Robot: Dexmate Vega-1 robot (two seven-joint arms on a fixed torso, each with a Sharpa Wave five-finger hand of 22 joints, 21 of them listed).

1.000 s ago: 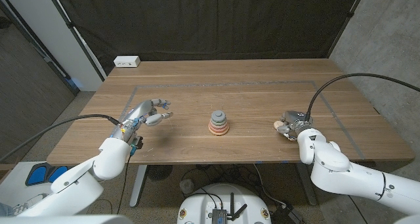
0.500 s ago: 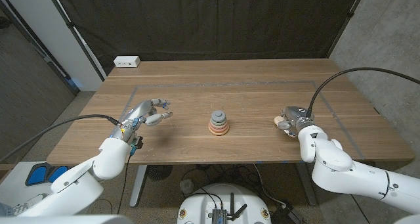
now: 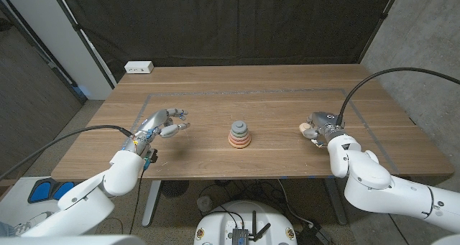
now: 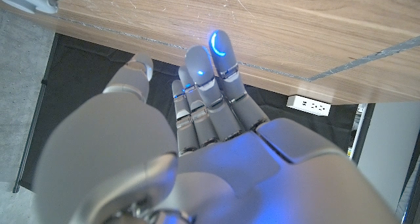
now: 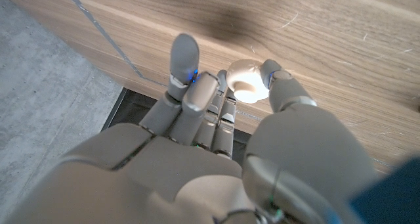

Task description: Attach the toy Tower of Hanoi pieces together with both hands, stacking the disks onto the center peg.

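Tower [image 3: 239, 133]: stacked disks on peg, middle of desk [image 3: 273, 94], nearer front edge. One pale ring [image 5: 248, 81] apart, toward right edge, pinched between thumb and fingers of right hand [image 3: 320, 129] — probably lifted for carrying to peg. Left hand [image 3: 159, 123] released, fingers spread, grasping nothing, toward left edge, well apart from tower, seemingly waiting to steady base. White power strip [image 3: 139, 67] at far left corner; nothing between ring and peg.

White power strip [image 3: 139, 67]; black curtain [image 3: 230, 22]
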